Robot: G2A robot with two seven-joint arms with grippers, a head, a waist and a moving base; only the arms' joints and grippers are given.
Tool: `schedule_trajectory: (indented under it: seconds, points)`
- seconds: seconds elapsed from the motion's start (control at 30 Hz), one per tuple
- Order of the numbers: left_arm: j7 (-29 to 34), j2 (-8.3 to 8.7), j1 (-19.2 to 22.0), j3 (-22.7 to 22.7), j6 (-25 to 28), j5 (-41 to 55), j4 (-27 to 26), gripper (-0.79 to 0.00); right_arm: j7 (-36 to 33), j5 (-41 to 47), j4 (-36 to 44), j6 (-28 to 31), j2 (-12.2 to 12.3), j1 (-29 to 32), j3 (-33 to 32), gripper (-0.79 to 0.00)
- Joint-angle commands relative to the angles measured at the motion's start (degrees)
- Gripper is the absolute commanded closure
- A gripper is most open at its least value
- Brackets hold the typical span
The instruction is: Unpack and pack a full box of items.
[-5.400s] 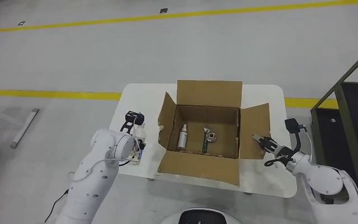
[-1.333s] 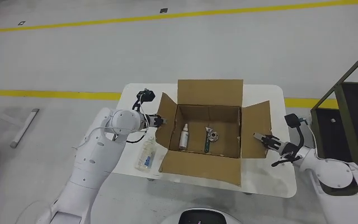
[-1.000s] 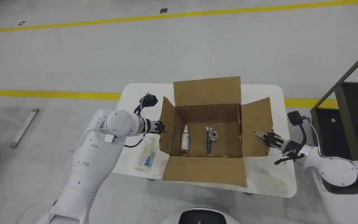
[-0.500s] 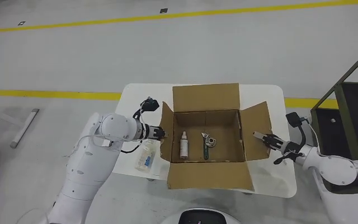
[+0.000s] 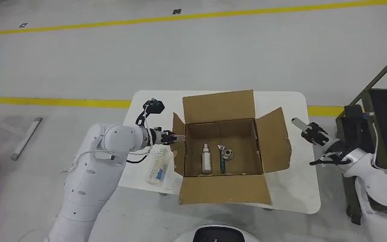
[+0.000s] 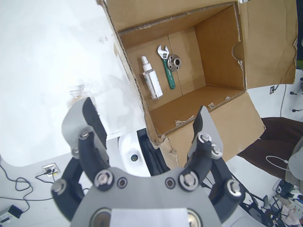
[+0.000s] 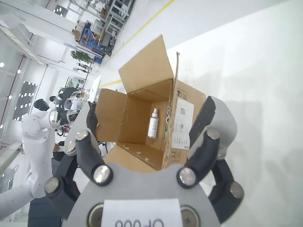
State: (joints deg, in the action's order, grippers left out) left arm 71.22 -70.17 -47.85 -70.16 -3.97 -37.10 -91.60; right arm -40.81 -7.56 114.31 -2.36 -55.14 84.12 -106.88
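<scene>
My left gripper (image 5: pixel 171 138) is empty now. About five seconds back it held the clear bottle (image 5: pixel 158 166) off the left side of the cardboard box (image 5: pixel 224 189). That bottle now lies on its side on the table (image 5: pixel 284 103), just beside the box's left wall. The gripper has come up to the box's left flap (image 5: pixel 177 151). In the left wrist view the left gripper (image 6: pixel 144 105) has its jaws spread wide and the flap's edge runs between them. I see a gap on each side, so it grips nothing. That flap splayed outward at the start and now stands close to upright.

My right gripper (image 5: pixel 305 127) was at the box's right flap (image 5: pixel 275 142) half a second ago. It has since pulled away and sits well apart from the box, out past that flap. From its own wrist camera the right gripper (image 7: pixel 150 106) has its jaws wide apart and holds nothing.

The box has turned a little on the table over the last second or so. On its floor the spray bottle (image 5: pixel 206 158) lies nearer the middle than before. The wrench (image 5: pixel 221 162) lies just beside the bottle, on its right. The flange (image 5: pixel 228 153) rests against the wrench's head.
</scene>
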Motion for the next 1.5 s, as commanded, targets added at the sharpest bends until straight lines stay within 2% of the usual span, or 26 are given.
schedule_trajectory:
  seconds: [0.0, 0.03, 0.13, 0.3, 0.4, 0.57, 0.77, 0.8, 0.93, 1.07, 1.17, 1.27, 1.33, 1.47]
  points:
    - [-1.2, 0.26, -0.7, -1.0, -0.1, -0.4, -0.4, -0.785, 1.3, -2.1, 3.3, -0.9, 0.0, 0.2, 0.1, -0.194]
    - [-1.7, 0.37, -1.0, -1.5, -0.3, -0.3, -0.6, -0.785, 1.7, -4.1, 4.8, -1.6, 0.1, 0.2, 0.5, 0.0]
    - [-2.8, 0.75, -1.9, -2.6, -0.3, -1.5, -1.6, -0.785, 2.4, -14.5, 9.6, -4.1, 0.3, 0.3, 3.7, 0.0]
    - [-3.2, 1.18, -2.7, -3.6, -0.6, -3.3, -2.5, -0.785, 5.0, -24.4, 10.1, -12.5, -0.1, -3.3, 14.1, 0.0]
    - [-3.2, 1.18, -2.7, -3.6, -0.6, -3.3, -2.5, -0.785, 6.8, -26.8, 8.0, -16.5, -0.8, -7.1, 21.4, 0.0]
    - [-3.2, 1.18, -2.7, -3.6, -0.6, -3.3, -2.5, -0.785, 9.1, -37.2, 2.0, -20.3, -1.9, -13.6, 32.6, 0.0]
    - [-3.2, 1.18, -2.7, -3.6, -0.6, -3.3, -2.5, -0.785, 9.7, -38.2, 1.2, -21.0, -2.0, -14.3, 33.7, 0.0]
    - [-4.9, 1.22, -3.3, -3.7, -0.6, -4.0, -2.5, -0.785, 9.7, -38.2, 1.2, -21.0, -2.0, -14.3, 33.7, 0.0]
    - [-10.5, 1.72, -4.8, -3.0, -0.6, -14.0, -4.3, -0.785, 9.5, -38.5, 1.0, -20.6, -2.0, -14.1, 33.8, 0.0]
    - [-14.2, 1.85, -6.0, -2.1, -1.4, -19.3, -5.0, -0.785, 5.6, -40.5, 2.5, -15.4, -1.8, -12.8, 34.4, 0.0]
    - [-15.9, 1.78, -5.8, -1.9, -3.0, -21.2, -4.8, -0.785, 1.6, -42.0, 1.9, -14.3, -2.2, -14.1, 38.1, 0.0]
    - [-16.5, 1.7, -5.6, -1.9, -4.9, -22.4, -4.3, -0.785, -3.3, -45.6, -1.0, -16.6, -3.2, -17.9, 44.5, 0.0]
    - [-16.5, 1.7, -5.6, -1.9, -4.9, -22.4, -4.3, -0.785, -7.3, -47.8, -4.0, -20.8, -4.2, -20.9, 49.3, 0.0]
    - [-16.5, 1.7, -5.6, -1.9, -4.9, -22.4, -4.3, -0.785, -10.2, -50.4, -9.7, -23.9, -6.7, -27.9, 57.3, 0.0]
